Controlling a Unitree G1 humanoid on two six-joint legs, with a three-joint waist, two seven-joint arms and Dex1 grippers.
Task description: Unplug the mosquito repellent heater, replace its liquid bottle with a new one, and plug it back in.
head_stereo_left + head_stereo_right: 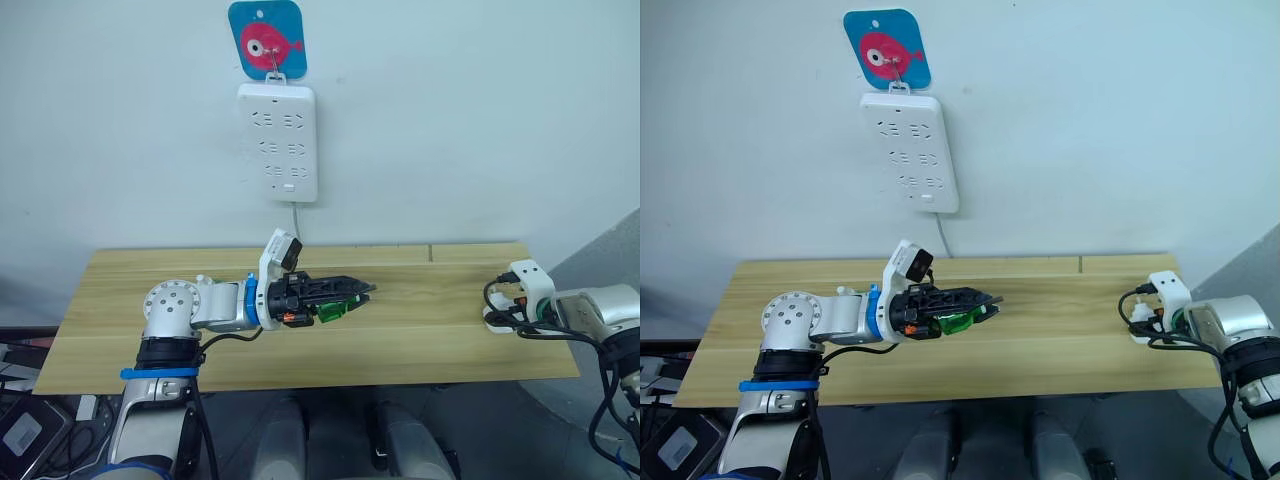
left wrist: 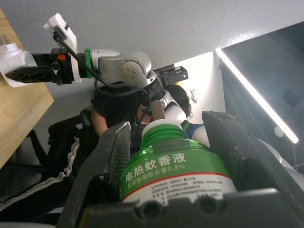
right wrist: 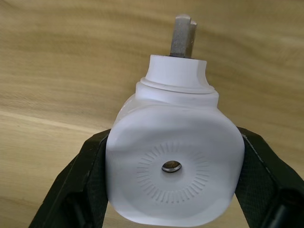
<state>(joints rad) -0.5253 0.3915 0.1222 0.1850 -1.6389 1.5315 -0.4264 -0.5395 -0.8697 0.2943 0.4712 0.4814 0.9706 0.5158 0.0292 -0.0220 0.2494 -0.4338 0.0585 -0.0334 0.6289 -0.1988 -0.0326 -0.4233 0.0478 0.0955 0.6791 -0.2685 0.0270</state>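
Note:
My left gripper point(image 1: 362, 293) reaches out sideways over the middle of the wooden table point(image 1: 430, 345) and is shut on a liquid bottle point(image 2: 176, 172). The bottle is clear green with a green and white label, and its neck points out past the fingers point(image 2: 107, 156). At the table's right end, my right gripper point(image 1: 503, 303) is shut on the mosquito repellent heater point(image 3: 173, 166). The heater is a small white rounded unit with a vented top, a centre hole and metal prongs point(image 3: 183, 40). It hangs just above the wood, and no bottle shows under it.
A long white power strip point(image 1: 278, 142) hangs on the wall above the table's middle, under a blue plaque with a pink fish point(image 1: 267, 40); its cord drops behind the table. A person in dark clothes point(image 2: 114, 109) sits beyond the table's front edge.

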